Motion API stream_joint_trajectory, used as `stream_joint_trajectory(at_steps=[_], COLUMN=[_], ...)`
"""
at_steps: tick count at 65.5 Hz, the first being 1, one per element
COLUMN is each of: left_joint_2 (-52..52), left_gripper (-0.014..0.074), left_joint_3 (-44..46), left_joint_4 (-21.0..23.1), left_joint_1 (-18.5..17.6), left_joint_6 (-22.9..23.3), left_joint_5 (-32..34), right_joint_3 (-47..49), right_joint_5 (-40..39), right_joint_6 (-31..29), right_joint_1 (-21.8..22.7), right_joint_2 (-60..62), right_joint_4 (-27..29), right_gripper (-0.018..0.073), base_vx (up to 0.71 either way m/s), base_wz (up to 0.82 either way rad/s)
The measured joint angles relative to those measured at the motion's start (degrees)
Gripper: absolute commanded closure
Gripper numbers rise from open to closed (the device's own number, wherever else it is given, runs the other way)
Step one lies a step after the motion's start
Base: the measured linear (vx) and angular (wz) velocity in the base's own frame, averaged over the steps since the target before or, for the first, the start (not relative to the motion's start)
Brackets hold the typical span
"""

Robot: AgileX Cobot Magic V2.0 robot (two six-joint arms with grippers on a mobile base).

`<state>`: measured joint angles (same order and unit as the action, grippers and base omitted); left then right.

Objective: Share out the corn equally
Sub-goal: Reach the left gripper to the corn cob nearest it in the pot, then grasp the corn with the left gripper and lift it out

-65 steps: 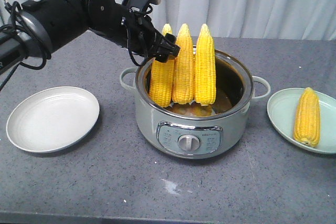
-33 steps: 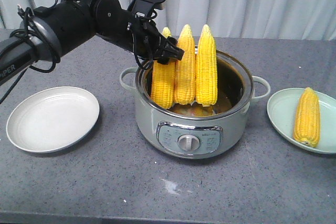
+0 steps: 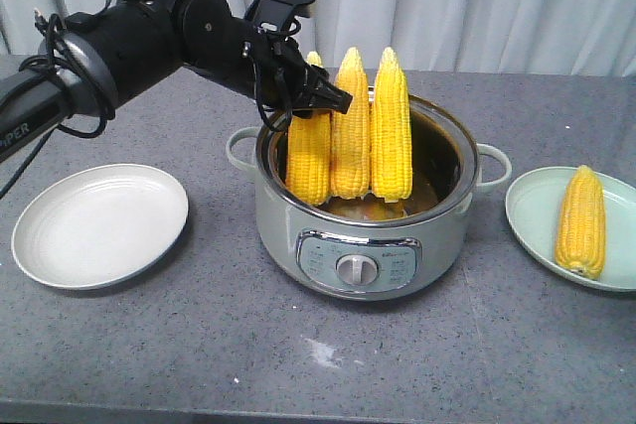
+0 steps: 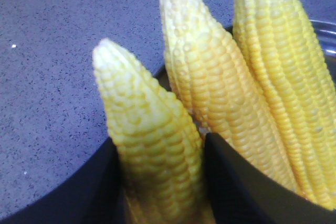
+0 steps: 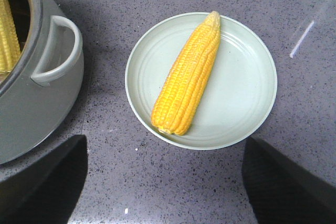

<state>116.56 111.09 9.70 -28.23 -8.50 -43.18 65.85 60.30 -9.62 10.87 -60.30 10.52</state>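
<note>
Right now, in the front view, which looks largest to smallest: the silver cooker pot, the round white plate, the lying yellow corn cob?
1. silver cooker pot
2. round white plate
3. lying yellow corn cob

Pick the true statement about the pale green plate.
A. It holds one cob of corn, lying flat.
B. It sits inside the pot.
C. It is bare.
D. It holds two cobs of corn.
A: a single cob lies flat on the pale green plate, while the standing cobs are all in the pot.
</note>
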Motion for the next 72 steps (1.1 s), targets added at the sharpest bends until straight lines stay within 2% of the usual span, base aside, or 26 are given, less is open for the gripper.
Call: stream_joint_trajectory(at_steps=[17,23,32,44,52,66,72], left_joint_2=[-5.49,-8.72,-12.58,-14.78,-14.31,-11.34,-9.47], left_gripper=[0.0576,0.0576,0.0575,0.0573,0.0572,0.0570,0.0569], left_joint_3=[0.00,0.00,0.00,0.00,0.00,0.00,0.00], left_joint_4=[-1.87,-3.75,-10.07,-20.59,-24.31,-24.82,-24.86], left_joint_1=[0.24,0.30,0.30,1.09,3.93,10.19,12.06], left_joint_6=[-0.81,-0.81,0.27,7.35,10.34,10.99,10.64], left_joint_5=[-0.41,-0.58,-3.38,-9.81,-16.73,-26.69,-28.38], right_joint_3=[0.00,0.00,0.00,0.00,0.00,0.00,0.00], right_joint_5=[0.00,0.00,0.00,0.00,0.05,0.05,0.05], right_joint_6=[0.00,0.00,0.00,0.00,0.00,0.00,0.00], right_joint_1=[0.00,0.00,0.00,0.00,0.00,0.00,0.00], right_joint_2=[0.00,0.00,0.00,0.00,0.00,0.00,0.00], right_joint_4=[0.00,0.00,0.00,0.00,0.00,0.18,0.18], right_gripper=[-0.0020,-0.0020,-0.0020,-0.0020,-0.0020,-0.0020,-0.0020], base_vx=[0.00,0.00,0.00,0.00,0.00,0.00,0.00], base_wz=[0.00,0.00,0.00,0.00,0.00,0.00,0.00])
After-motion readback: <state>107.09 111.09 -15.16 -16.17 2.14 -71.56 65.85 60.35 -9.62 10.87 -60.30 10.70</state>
